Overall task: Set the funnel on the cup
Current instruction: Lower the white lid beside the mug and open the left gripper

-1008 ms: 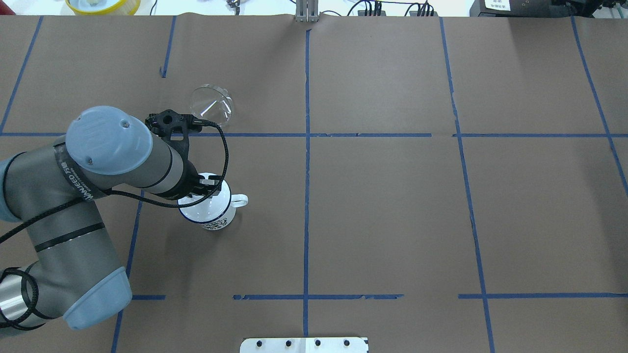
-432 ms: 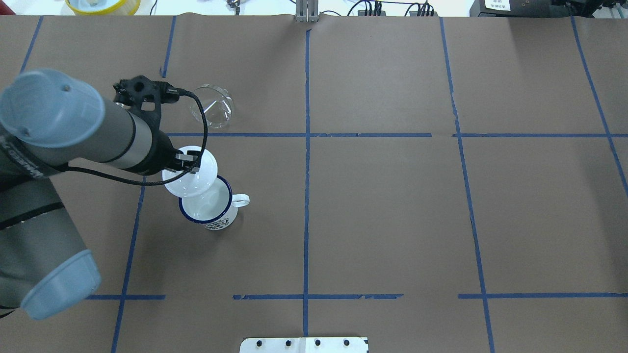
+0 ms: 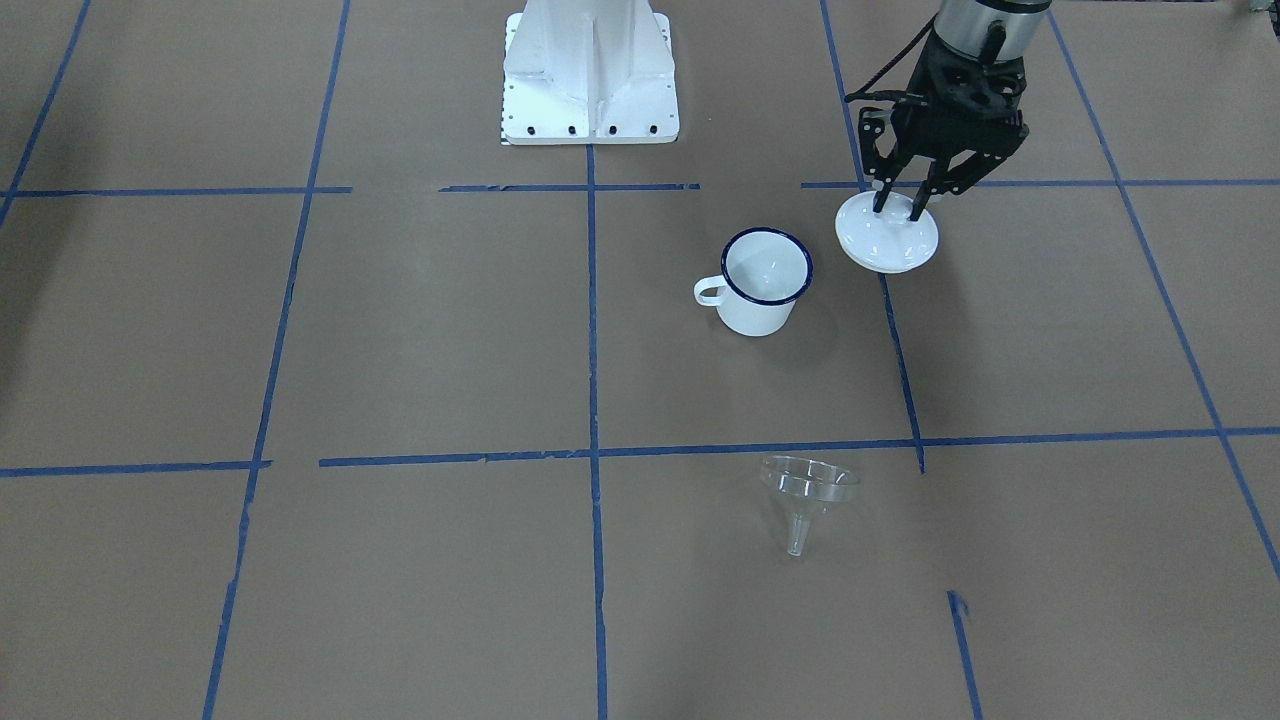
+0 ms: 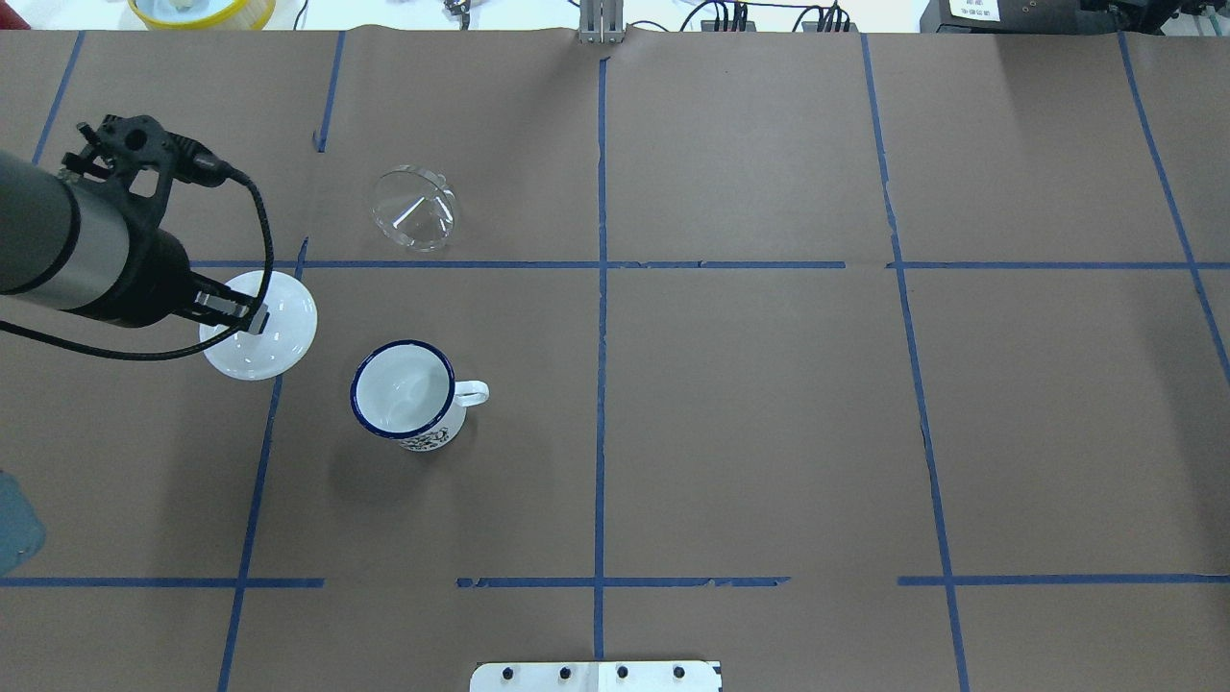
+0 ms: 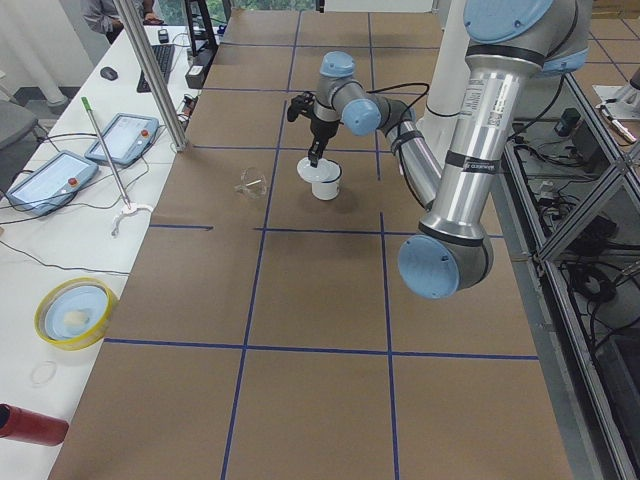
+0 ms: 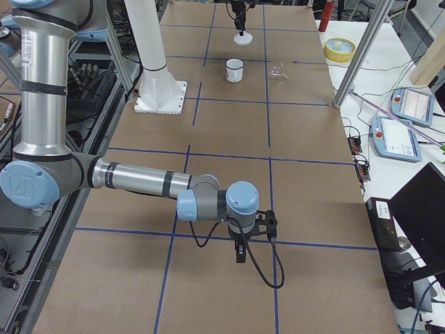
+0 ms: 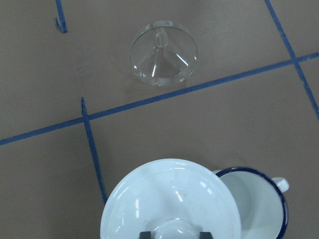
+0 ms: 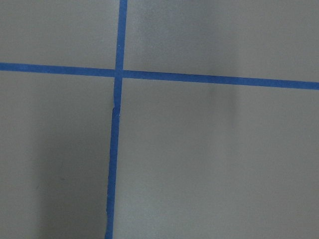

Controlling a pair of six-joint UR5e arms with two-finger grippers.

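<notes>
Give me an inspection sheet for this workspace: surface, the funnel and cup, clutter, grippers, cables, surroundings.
Surface: brown paper table with a blue tape grid.
Job's things: funnel lies alone on the paper, apart from the cup; cup upright, mouth open, nothing on it.
Clutter: white lid, held off to the cup's side.
Grippers: left gripper has its fingers shut on the lid's knob; right gripper hangs over bare paper far from the things, state unclear.
Cables: black cable loops off the left wrist, touching neither funnel nor cup.
Surroundings: teach pendants and a yellow dish beside the table.
</notes>
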